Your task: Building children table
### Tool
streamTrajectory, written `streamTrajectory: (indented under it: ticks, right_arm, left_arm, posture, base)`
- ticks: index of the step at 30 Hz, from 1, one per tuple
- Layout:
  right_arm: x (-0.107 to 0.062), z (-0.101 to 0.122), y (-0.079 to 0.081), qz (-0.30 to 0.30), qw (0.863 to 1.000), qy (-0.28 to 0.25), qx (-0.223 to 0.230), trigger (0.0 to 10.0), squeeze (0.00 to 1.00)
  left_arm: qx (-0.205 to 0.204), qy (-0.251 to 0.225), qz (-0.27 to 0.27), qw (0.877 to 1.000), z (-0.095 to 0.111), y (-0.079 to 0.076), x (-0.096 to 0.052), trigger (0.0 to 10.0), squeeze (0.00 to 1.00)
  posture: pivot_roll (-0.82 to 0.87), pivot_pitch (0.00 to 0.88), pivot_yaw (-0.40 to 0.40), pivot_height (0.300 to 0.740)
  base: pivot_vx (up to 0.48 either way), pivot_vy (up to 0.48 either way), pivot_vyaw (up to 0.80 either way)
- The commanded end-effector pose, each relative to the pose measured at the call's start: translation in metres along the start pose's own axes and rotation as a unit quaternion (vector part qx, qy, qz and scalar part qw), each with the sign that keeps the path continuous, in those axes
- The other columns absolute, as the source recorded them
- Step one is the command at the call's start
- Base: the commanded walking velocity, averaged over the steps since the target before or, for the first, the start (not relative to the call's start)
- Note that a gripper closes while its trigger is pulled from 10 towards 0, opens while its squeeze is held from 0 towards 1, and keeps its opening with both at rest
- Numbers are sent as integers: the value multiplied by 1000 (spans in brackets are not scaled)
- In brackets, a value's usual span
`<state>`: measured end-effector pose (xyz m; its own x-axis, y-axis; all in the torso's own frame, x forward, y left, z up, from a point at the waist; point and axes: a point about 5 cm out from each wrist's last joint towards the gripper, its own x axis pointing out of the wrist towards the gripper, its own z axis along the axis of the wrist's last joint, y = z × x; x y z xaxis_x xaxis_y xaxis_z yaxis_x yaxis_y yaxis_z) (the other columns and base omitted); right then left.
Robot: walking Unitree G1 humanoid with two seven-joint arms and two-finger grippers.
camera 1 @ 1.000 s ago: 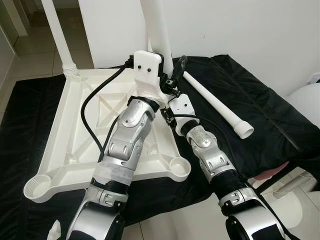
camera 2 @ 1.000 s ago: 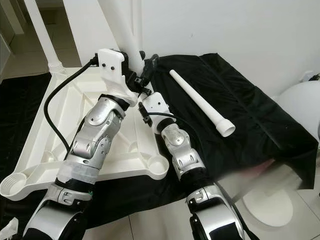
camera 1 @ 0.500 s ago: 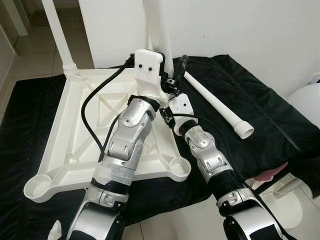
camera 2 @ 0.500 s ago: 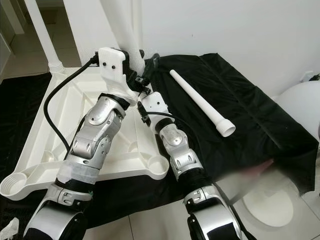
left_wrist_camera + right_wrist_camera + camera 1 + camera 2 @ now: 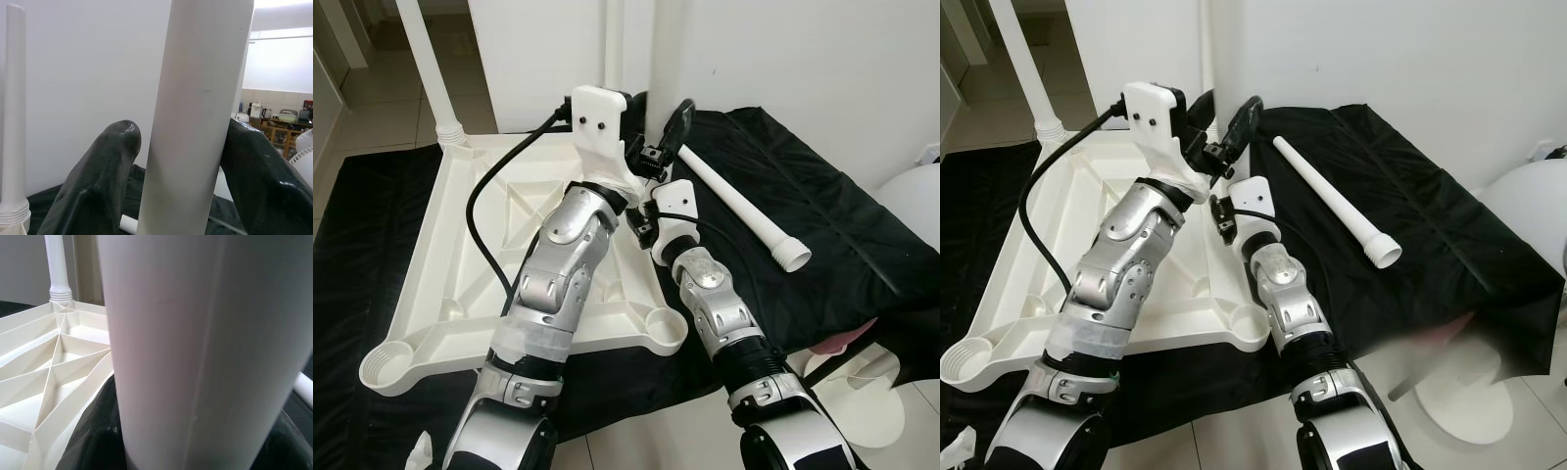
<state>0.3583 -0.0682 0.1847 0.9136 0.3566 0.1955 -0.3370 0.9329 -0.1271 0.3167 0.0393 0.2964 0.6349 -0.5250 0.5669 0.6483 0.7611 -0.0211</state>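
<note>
upright leg stands at the far right corner of the upturned tabletop, long axis vertical, between the fingers of both grippers: left gripper and right gripper each open around it. legs counted: three — this one, one seated far left, one loose lying on the black cloth to the right. empty sockets: two, near edge.

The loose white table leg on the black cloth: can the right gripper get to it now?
Probably not yet: the right gripper is around the upright leg. The loose leg lies uncovered on the black cloth close by.

black cloth, white wall, tiled floor
</note>
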Motion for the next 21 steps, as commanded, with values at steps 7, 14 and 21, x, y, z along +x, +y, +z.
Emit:
streamTrajectory:
  ticks: [7, 14, 21]
  right_arm:
    - [-1, 1, -12, -48, 998, -1, 39, 10000, 0]
    - [-4, -1, -20, -80, 995, 3, 57, 10000, 0]
    - [-10, 1, -34, -103, 993, -2, 59, 10000, 0]
  left_arm:
    - [-28, -18, 11, 999, 14, 13, -4, 10000, 0]
    - [-47, -16, 18, 999, 17, 20, -10, 10000, 0]
    - [-48, 4, 33, 998, 12, 30, -22, 10000, 0]
  posture:
    - [13, 15, -6, 740]
    - [-1, 16, -5, 740]
    - [-10, 14, 2, 740]
  base:
    - [0, 0, 0]
    - [0, 0, 0]
    - [0, 0, 0]
